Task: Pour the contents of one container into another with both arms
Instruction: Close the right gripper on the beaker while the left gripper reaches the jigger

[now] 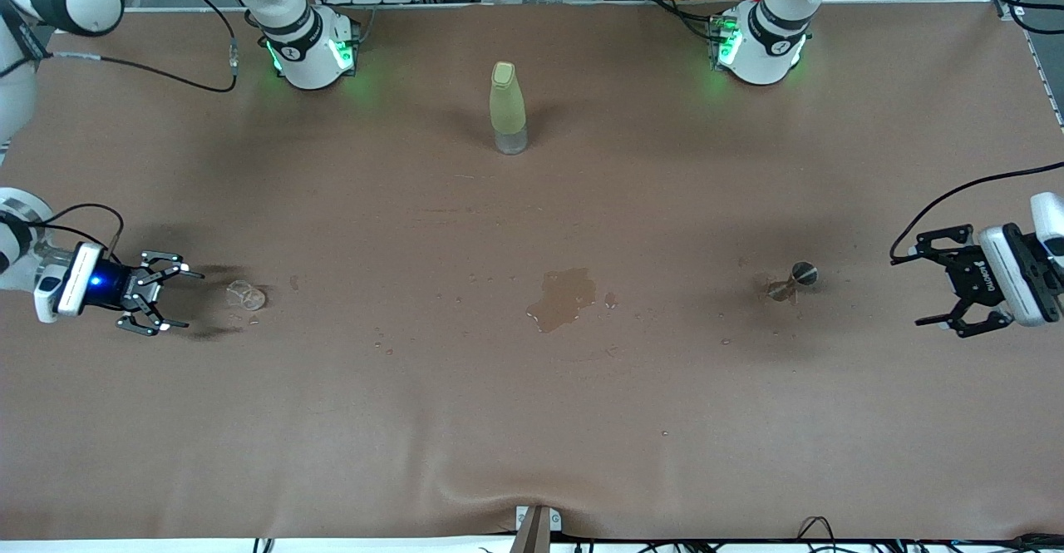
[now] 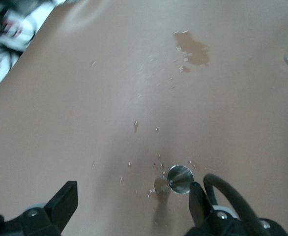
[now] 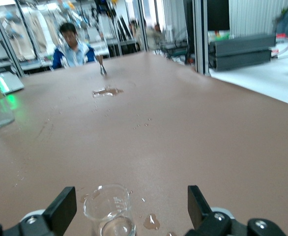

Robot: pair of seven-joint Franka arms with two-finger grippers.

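Note:
The see-through glass cup [image 1: 247, 294] stands on the brown table [image 1: 532, 420] toward the right arm's end. My right gripper [image 1: 184, 299] is open and low just beside it, a short gap away. In the right wrist view the glass [image 3: 109, 209] sits ahead of the open right gripper [image 3: 131, 210], closer to one finger [image 3: 64, 209]. The small grey-topped cup [image 1: 794, 280] stands toward the left arm's end. My left gripper [image 1: 910, 291] is open, well short of it. In the left wrist view that cup [image 2: 179, 178] lies just ahead of one finger [image 2: 199, 204] of the left gripper [image 2: 132, 206].
A tall yellow-green bottle [image 1: 508, 108] stands mid-table near the robots' bases. A puddle [image 1: 565, 297] and scattered droplets wet the middle of the table between the two cups. More drops [image 3: 151, 222] lie beside the glass.

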